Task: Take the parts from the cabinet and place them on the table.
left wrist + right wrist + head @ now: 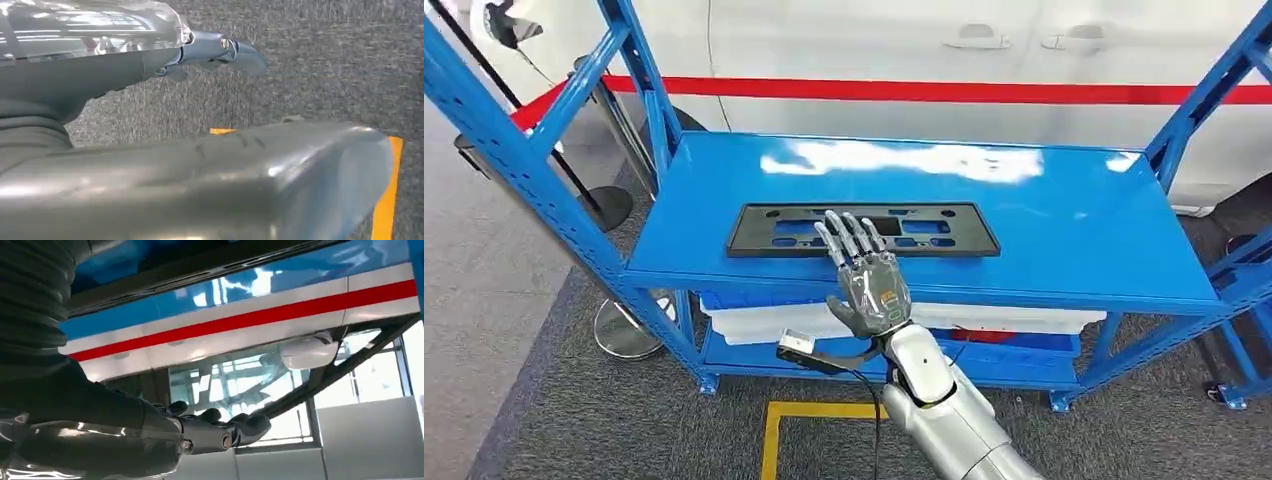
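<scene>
A long black plastic part with cut-outs lies flat on the blue shelf top, left of its middle and near the front edge. My right hand reaches up from below with its fingers stretched out over the part's near edge; it holds nothing. In the right wrist view the right hand's dark fingers lie extended with nothing between them. My left hand hangs low over grey carpet, fingers out, holding nothing.
Blue shelf posts rise at both sides. A white bin sits on the lower shelf. A white car stands behind a red barrier belt. A stanchion base and yellow floor tape are on the carpet.
</scene>
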